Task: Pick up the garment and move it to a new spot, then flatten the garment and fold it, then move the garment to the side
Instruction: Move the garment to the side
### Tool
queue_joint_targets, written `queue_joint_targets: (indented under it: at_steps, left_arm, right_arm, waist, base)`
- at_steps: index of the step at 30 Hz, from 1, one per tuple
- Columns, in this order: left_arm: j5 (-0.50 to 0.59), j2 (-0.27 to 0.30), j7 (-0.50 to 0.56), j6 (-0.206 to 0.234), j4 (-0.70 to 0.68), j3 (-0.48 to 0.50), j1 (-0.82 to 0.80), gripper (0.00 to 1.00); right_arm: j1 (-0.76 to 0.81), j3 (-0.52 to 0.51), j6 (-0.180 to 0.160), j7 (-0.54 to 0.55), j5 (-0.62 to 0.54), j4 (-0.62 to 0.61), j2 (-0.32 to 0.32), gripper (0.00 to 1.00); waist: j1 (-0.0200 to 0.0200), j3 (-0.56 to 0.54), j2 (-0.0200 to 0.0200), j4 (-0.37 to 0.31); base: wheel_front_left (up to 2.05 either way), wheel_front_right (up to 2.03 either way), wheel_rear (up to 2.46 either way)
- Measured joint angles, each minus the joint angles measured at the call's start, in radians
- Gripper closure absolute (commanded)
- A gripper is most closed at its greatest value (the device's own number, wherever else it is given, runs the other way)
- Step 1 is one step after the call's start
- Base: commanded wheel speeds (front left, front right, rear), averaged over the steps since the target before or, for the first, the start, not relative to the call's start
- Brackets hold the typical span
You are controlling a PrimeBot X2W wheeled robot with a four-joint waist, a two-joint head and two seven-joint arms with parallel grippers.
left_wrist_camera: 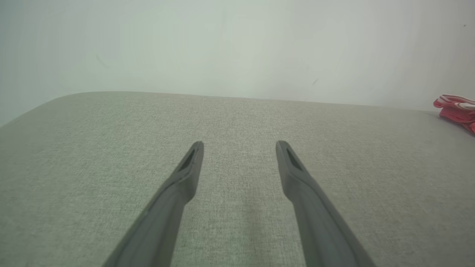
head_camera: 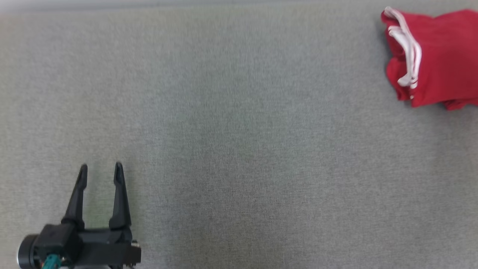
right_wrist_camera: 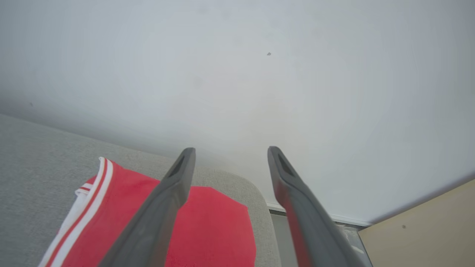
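Note:
The garment (head_camera: 437, 59) is red with white stripes and lies folded at the far right of the grey fabric surface (head_camera: 239, 130). Its edge shows at the right border of the left wrist view as the garment (left_wrist_camera: 456, 111). My left gripper (head_camera: 101, 173) stands open at the lower left of the head view, far from the garment, fingers apart over bare fabric; the left gripper (left_wrist_camera: 239, 148) holds nothing. In the right wrist view my right gripper (right_wrist_camera: 230, 154) is open above the garment (right_wrist_camera: 207, 226), nothing between its fingers.
A pale wall (left_wrist_camera: 237, 48) rises behind the surface. The right wrist view has the surface's rounded corner (right_wrist_camera: 256, 196), a gap beyond it and a tan panel (right_wrist_camera: 426, 230) to the right. Wide bare fabric lies between the left gripper and the garment.

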Motion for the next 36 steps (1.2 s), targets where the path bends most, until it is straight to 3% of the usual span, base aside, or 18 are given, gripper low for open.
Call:
queue_joint_targets:
  at_steps: [6,11,18,21,36]
  left_arm:
    - [-0.001,0.0,0.0,0.0,0.026,0.012,0.061,0.0]
    - [-0.001,0.0,0.0,0.001,0.047,0.023,0.101,0.0]
    - [0.001,0.0,0.0,0.01,0.065,0.021,0.133,0.0]
    - [0.001,0.0,0.0,0.011,0.072,0.012,0.149,0.0]
    - [-0.01,0.0,0.0,0.028,0.084,-0.037,0.186,0.0]
  right_arm:
    - [0.102,-0.041,0.0,-0.149,0.032,-0.019,0.109,0.0]
    - [0.241,-0.114,0.0,-0.184,0.056,-0.08,0.191,0.0]
    - [0.5,-0.298,0.0,-0.187,-0.021,-0.281,0.297,0.0]
    - [0.664,-0.409,0.0,-0.187,-0.086,-0.403,0.371,0.0]
    - [1.133,-0.635,0.0,-0.188,-0.248,-0.768,0.577,0.0]
  waist:
    - [0.0,-0.082,-0.0001,-0.005]
    - [0.0,-0.15,-0.0001,-0.009]
    - [-0.0001,-0.223,-0.0002,-0.016]
    - [-0.0001,-0.264,-0.0002,-0.019]
    - [0.0,-0.347,-0.0001,0.009]
  base:
    - [0.0,0.0,0.0]
    - [0.0,0.0,0.0]
    - [0.0,0.0,0.0]
    - [0.0,0.0,0.0]
    - [0.0,0.0,0.0]
